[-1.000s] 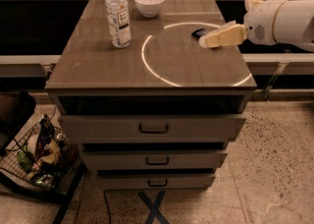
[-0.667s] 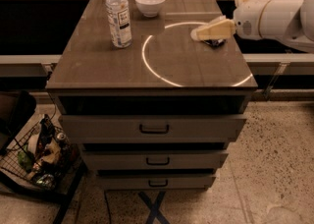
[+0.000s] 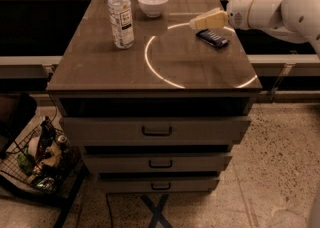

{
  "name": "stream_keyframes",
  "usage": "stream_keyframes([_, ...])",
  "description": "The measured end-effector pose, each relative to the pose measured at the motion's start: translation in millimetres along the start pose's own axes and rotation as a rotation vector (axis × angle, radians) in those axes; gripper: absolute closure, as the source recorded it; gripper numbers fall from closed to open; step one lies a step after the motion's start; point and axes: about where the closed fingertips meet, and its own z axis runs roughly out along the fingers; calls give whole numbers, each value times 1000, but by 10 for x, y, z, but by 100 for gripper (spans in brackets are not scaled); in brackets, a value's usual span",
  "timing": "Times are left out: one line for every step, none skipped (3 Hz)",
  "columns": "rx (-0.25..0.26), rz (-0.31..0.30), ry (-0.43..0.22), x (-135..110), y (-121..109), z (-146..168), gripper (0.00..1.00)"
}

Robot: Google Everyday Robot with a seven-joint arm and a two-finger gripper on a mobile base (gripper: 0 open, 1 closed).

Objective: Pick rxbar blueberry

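The rxbar blueberry (image 3: 212, 37) is a small flat dark navy bar with pale lettering. It lies on the brown cabinet top (image 3: 150, 67) near the right rear. My gripper (image 3: 200, 22), cream-coloured on a white arm coming in from the right, hovers above the bar, pointing left. It holds nothing that I can see.
A clear water bottle (image 3: 121, 15) stands at the left rear and a white bowl (image 3: 153, 3) behind the middle. A bright ring of light lies on the top. Three drawers sit below. A wire basket (image 3: 37, 159) of clutter stands on the floor at left.
The gripper has moved left and toward the rear, uncovering the navy bar, which now lies in view below it.
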Motion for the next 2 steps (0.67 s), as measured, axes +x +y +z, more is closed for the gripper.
stream_keyframes([6, 7, 1, 148, -217, 82, 0])
stream_keyframes([6, 9, -1, 336, -338, 99, 0])
